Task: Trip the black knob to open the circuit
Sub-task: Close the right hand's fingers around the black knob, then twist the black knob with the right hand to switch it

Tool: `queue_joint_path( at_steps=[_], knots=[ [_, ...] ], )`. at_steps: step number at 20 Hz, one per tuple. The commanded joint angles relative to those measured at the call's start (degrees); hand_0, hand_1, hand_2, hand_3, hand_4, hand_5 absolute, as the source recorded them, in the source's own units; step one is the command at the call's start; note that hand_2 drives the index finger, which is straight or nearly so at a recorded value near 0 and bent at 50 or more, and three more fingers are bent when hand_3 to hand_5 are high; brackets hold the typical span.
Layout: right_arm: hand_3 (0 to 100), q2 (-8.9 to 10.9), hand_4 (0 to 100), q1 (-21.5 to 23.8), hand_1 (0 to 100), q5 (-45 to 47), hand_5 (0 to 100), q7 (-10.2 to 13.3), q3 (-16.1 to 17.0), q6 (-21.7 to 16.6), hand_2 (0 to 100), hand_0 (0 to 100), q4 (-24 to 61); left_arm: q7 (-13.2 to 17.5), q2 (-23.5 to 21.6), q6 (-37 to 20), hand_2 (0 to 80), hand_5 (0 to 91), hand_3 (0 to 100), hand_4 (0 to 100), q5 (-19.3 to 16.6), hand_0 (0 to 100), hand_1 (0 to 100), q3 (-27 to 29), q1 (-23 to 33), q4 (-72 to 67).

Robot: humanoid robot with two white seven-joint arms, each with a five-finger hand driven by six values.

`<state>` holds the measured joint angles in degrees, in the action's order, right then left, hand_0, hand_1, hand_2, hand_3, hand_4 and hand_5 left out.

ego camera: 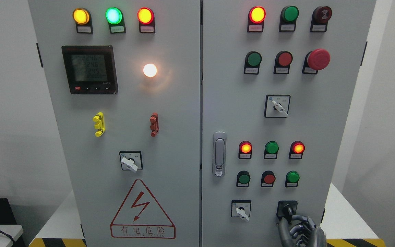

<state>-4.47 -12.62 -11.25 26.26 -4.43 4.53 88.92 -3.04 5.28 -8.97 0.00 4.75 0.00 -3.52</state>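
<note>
At the cabinet's lower right, the right hand pinches the black knob with curled fingers; it should turn steadily without slipping.

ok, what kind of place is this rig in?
Probably an industrial electrical training or test room: a grey control cabinet with lit indicator lamps, a digital power meter and a high-voltage warning triangle. The right hand is at the black knob.
</note>
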Motion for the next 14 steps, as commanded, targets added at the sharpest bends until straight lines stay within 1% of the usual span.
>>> queue_joint_path(
  at_steps=[1,14],
  knots=[
    [87,-0.63,89,-0.04,76,0.0,93,-0.33,-0.14,-0.05,52,46,0.02,-0.03,-0.01,0.0,0.0,0.0,0,0,-1.93,12,39,0.0,-0.44,0.0],
    [88,-0.8,89,0.05,75,0.18,93,-0.24,-0.14,-0.05,53,47,0.11,-0.03,-0.01,0.0,0.0,0.0,0,0,-1.93,12,39,0.0,-0.44,0.0]
  ],
)
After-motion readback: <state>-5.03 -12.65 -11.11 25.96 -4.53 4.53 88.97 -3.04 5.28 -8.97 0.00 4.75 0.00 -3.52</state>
